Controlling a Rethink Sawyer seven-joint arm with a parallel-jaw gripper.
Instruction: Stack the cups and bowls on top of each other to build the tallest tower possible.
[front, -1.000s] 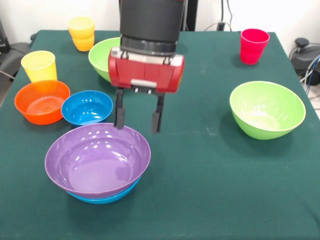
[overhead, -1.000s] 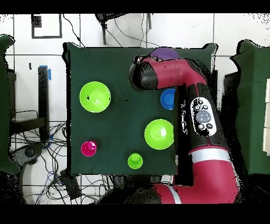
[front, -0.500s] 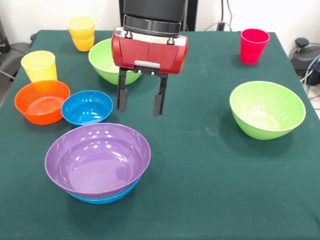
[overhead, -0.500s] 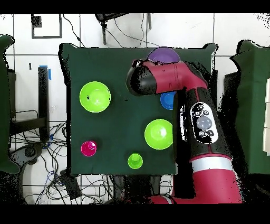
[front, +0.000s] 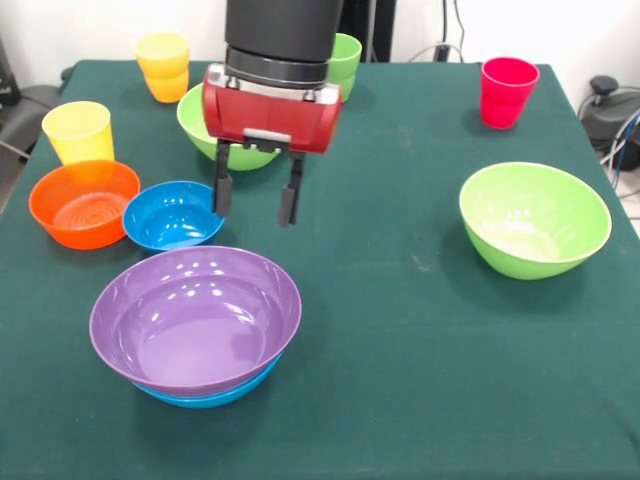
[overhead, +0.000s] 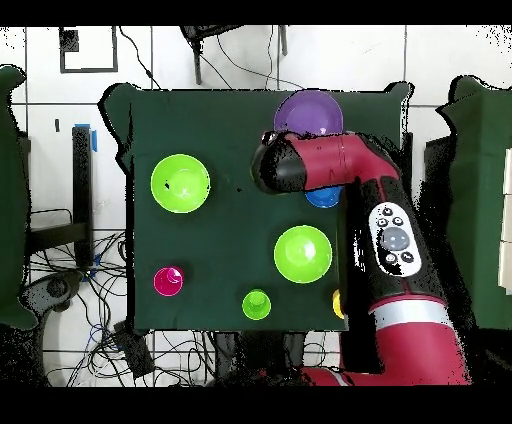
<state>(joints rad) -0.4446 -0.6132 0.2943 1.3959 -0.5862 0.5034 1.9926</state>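
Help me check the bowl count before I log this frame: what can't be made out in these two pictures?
- Overhead view: the arm covers the small orange bowl and most of the small blue bowl.
- Front view: the gripper and its red housing hide part of the far light green bowl.
- Front view: the purple bowl hides all but the lower edge of the large blue bowl beneath it.

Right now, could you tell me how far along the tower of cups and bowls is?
Done: the wide purple plastic bowl sits nested in the large blue bowl.
In hand: nothing; the open gripper hangs empty beside the small blue bowl.
Left: the small orange bowl, both large light green bowls and every cup stand apart.
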